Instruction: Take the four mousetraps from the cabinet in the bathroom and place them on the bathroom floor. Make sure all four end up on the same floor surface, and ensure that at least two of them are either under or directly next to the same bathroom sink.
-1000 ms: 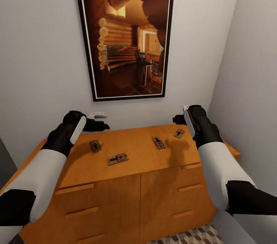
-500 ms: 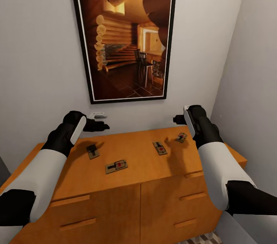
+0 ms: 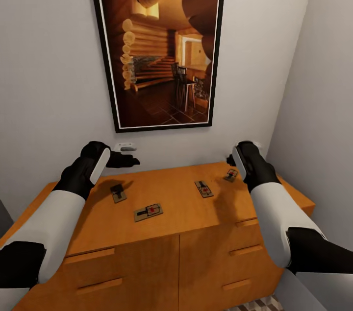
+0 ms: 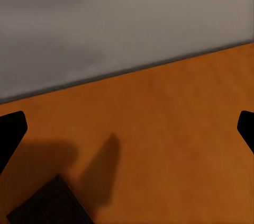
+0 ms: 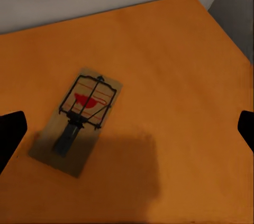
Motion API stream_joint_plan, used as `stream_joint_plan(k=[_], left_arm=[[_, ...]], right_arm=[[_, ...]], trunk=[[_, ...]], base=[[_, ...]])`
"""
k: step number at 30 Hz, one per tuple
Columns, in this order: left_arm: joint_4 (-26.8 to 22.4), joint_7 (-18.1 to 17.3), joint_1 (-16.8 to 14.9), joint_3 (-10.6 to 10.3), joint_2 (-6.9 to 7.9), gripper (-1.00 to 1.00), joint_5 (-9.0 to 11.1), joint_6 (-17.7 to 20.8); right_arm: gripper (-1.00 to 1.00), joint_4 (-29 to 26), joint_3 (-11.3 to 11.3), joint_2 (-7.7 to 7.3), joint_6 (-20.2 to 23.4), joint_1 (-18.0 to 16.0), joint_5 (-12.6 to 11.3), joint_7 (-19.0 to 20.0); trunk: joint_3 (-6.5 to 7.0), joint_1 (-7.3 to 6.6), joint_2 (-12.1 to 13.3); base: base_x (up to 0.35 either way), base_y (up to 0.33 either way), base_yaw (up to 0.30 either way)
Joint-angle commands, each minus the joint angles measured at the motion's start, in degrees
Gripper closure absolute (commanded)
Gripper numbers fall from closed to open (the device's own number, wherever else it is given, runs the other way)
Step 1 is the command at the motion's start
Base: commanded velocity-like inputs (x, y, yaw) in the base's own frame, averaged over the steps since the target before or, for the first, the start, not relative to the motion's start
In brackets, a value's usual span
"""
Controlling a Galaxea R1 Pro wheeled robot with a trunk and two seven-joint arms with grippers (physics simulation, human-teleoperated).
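Both jaws stand open and empty over the cabinet [image 3: 162, 208], the fingertips of each showing wide apart at the edges of the wrist views. All four mousetraps lie on the cabinet's orange top: one dark trap [image 3: 117, 192] under the left gripper [image 3: 128, 159], one [image 3: 148, 211] near the front middle, one [image 3: 203, 188] right of centre, and the last [image 3: 231, 174] at the back right, just below the right gripper [image 3: 230, 160]. The right wrist camera looks down on that back trap [image 5: 76, 119], which lies flat and slanted between the open fingers, red bait pad up. None has reached the floor, so the pick appears to be starting. A clean grasp would likely mean lowering the right gripper straight over the trap, turning the wrist so the fingers bracket the thin board's long edges, and closing only once the tips are almost down on the wood. A framed picture [image 3: 157, 41] hangs on the wall behind.
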Motion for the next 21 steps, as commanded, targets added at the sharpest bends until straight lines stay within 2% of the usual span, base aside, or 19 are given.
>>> stream_joint_plan(k=[1,2,6,10,19,21], left_arm=[[0.0,-0.2,0.0,-0.1,0.06,-1.0,-0.1,0.2],[0.0,-0.2,0.0,-0.1,0.05,-1.0,-0.1,0.2],[0.0,-0.2,0.0,-0.1,0.05,-1.0,-0.1,0.2],[0.0,-0.2,0.0,-0.2,0.04,-1.0,-0.1,0.2],[0.0,-0.2,0.0,-0.1,0.03,-1.0,-0.1,0.2],[0.0,-0.2,0.0,-0.1,0.04,-1.0,-0.1,0.2]], right_arm=[[-1.0,0.5,-0.5,0.11,0.0,-0.1,0.4,-0.8],[-1.0,1.2,-1.1,0.18,-0.4,-0.1,0.1,-2.7],[-1.0,2.0,-1.9,0.6,-0.9,-0.1,-0.6,-5.8],[-1.0,2.4,-2.3,1.86,-1.1,-0.1,-1.7,-7.8],[-1.0,2.6,-2.4,2.92,-1.0,-0.1,-2.5,-8.7],[-1.0,2.6,-2.4,3.55,-0.8,-0.1,-2.6,-8.7]], trunk=[[-0.07,0.0,0.0],[-0.07,0.0,0.0],[-0.07,0.0,0.0],[-0.07,0.0,0.0],[-0.07,0.0,0.0],[-0.07,0.0,0.0]], base=[[0.0,0.0,0.0],[0.0,0.0,0.0],[0.0,0.0,0.0],[0.0,0.0,0.0],[0.0,0.0,0.0],[0.0,0.0,0.0]])
